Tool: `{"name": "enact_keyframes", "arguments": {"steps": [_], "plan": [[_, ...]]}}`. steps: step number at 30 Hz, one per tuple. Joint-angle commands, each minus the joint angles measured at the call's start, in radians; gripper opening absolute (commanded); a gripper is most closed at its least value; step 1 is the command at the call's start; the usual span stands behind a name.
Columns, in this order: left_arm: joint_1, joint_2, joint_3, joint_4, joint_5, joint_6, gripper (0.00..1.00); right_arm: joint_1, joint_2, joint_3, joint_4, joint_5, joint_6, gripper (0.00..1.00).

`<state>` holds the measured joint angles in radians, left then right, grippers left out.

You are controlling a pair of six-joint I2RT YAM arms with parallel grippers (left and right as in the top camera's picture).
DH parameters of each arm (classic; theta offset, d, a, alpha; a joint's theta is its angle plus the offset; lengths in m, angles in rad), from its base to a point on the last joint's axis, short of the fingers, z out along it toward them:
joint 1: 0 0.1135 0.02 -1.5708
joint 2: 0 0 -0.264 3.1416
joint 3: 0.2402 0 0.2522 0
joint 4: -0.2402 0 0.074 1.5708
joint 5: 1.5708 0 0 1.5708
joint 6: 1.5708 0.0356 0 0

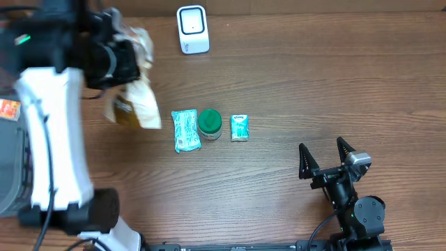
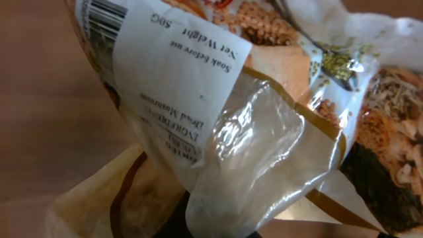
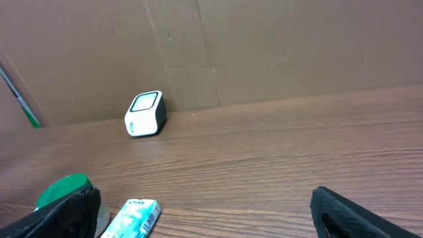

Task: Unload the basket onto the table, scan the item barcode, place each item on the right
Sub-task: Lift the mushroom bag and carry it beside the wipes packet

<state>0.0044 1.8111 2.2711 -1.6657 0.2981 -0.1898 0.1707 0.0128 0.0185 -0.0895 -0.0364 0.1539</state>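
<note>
- left gripper (image 1: 129,66) – jaws pressed together, pinching the crumpled top of the bag (image 1: 139,106); the fingers are mostly hidden under the arm's black wrist in the overhead view
- bag is clear and white plastic with brown trim. It hangs from the left gripper at the table's left side, left of the row of items and down-left of the scanner (image 1: 192,29)
- left wrist view is filled by the bag (image 2: 264,132). The white label reads "Net Weight 50G" and "Soak before use", upside down. The barcode (image 2: 99,18) sits at the top-left corner, partly cut off by the frame edge
- scanner is white with a pale, dark-rimmed window, upright at the far edge of the table (image 1: 293,77), well apart from the bag
- row at mid-table: teal packet (image 1: 185,130), green-lid jar (image 1: 210,123) touching it, small teal pack (image 1: 240,127) just beside the jar
- right gripper (image 1: 325,159) – jaws spread wide, holding nothing, low at the right, well apart from the row
- right wrist view shows both finger tips at the bottom corners, with the scanner (image 3: 145,114) far ahead against the cardboard wall (image 3: 277,46)
</note>
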Motion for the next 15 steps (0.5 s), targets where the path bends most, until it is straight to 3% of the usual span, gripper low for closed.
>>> {"name": "enact_keyframes", "arguments": {"steps": [1,9,15], "plan": [[-0.048,0.067,-0.115,-0.014,-0.023,-0.066,0.05,-0.004,-0.01,-0.01,0.006,0.009,-0.004,1.0],[-0.084,0.14,-0.417,0.074,-0.314,-0.272,0.04,-0.004,-0.01,-0.01,0.006,0.009,-0.004,1.0],[-0.087,0.142,-0.615,0.23,-0.331,-0.276,0.04,-0.004,-0.01,-0.01,0.006,0.009,-0.004,1.0]]}}
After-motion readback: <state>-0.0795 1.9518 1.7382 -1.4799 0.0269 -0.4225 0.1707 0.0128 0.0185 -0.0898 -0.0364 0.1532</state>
